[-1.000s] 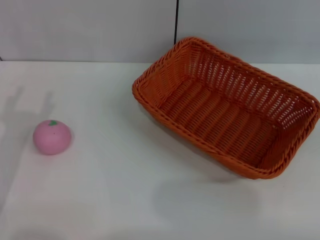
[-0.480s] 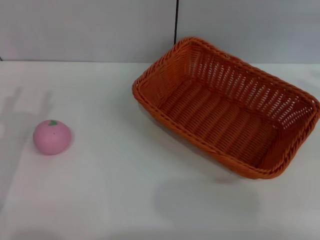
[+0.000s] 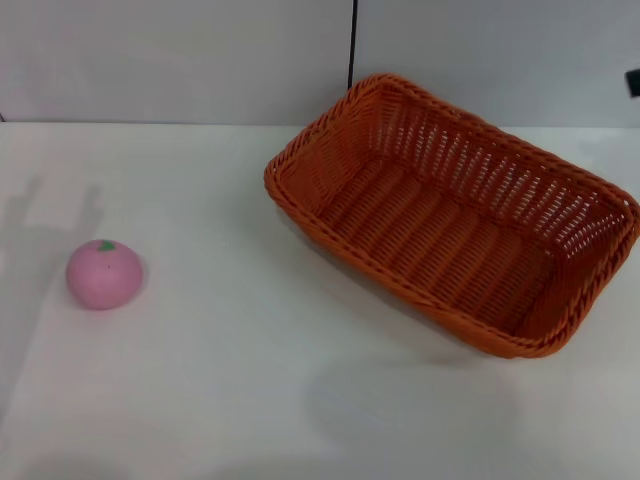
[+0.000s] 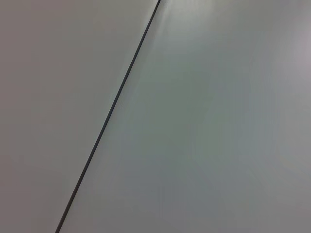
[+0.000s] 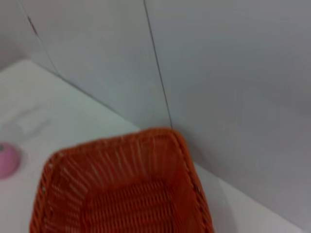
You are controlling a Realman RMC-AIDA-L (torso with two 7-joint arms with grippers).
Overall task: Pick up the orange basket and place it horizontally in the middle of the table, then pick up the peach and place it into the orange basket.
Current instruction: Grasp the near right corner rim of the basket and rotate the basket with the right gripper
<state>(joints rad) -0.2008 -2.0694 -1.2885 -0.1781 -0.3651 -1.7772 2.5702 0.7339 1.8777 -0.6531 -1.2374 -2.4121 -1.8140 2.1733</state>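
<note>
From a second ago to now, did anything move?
Only one thing: a small dark part has come into the head view at its right edge, above the orange basket. It may belong to the right arm, but too little shows to tell. The basket, tilted on the right side of the table, and the peach on the left have not moved.

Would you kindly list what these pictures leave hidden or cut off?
- Right gripper: head view, only a dark sliver at the frame edge.
- Left gripper: in no view; left wrist view shows only wall.
- Peach and orange basket: right wrist view, cropped by edges.
</note>
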